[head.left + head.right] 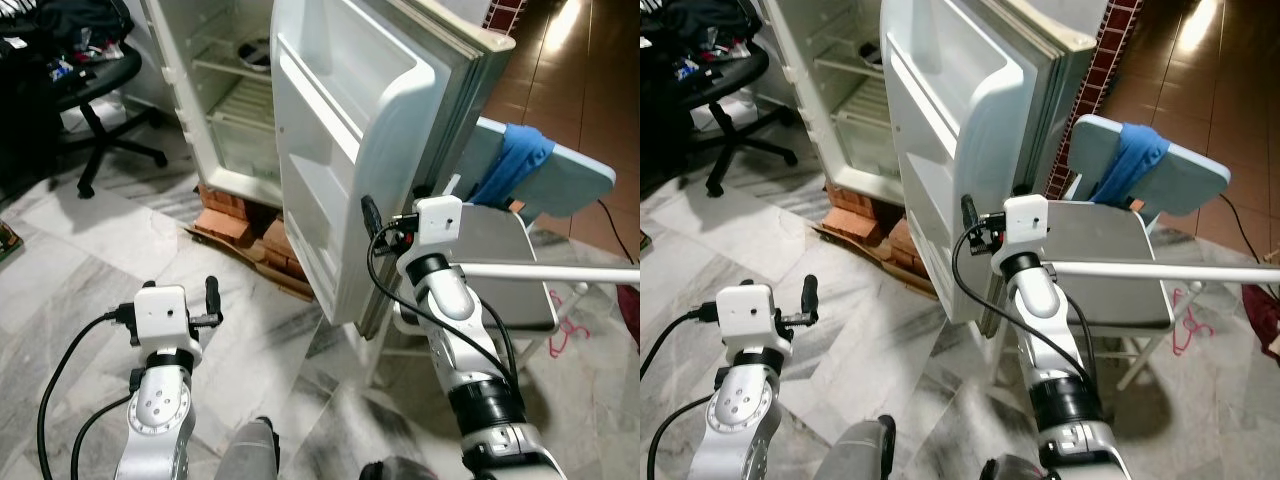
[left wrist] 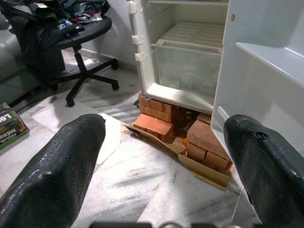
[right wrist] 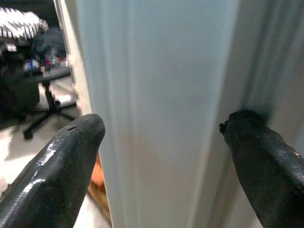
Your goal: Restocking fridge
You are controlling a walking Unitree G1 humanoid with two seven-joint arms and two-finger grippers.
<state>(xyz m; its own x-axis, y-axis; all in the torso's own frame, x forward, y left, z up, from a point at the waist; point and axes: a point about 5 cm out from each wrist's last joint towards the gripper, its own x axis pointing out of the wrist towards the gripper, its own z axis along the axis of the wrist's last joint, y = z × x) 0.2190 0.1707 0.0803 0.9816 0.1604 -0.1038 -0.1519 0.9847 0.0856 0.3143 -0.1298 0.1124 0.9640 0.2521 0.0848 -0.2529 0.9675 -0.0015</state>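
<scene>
Now from the head views, the right hand (image 1: 372, 222) sits spread at the free edge of the fridge door (image 1: 345, 150), fridge (image 1: 235, 100) propped on bricks (image 1: 240, 215) over marble floor (image 1: 60, 270), and a hard shove could rock it. Left wrist: left hand (image 2: 161, 156) released, office chair (image 2: 71, 42) beyond. Right wrist: fingers (image 3: 61, 161) straddle the door edge, unclamped, so a slip looks likely.

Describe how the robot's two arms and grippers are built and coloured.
Both arms are silver jointed segments with black collars. Each wrist carries a white boxy camera housing with looping black cables. The left gripper and right gripper each have two long black fingers, rounded at the tips, finely textured.
</scene>
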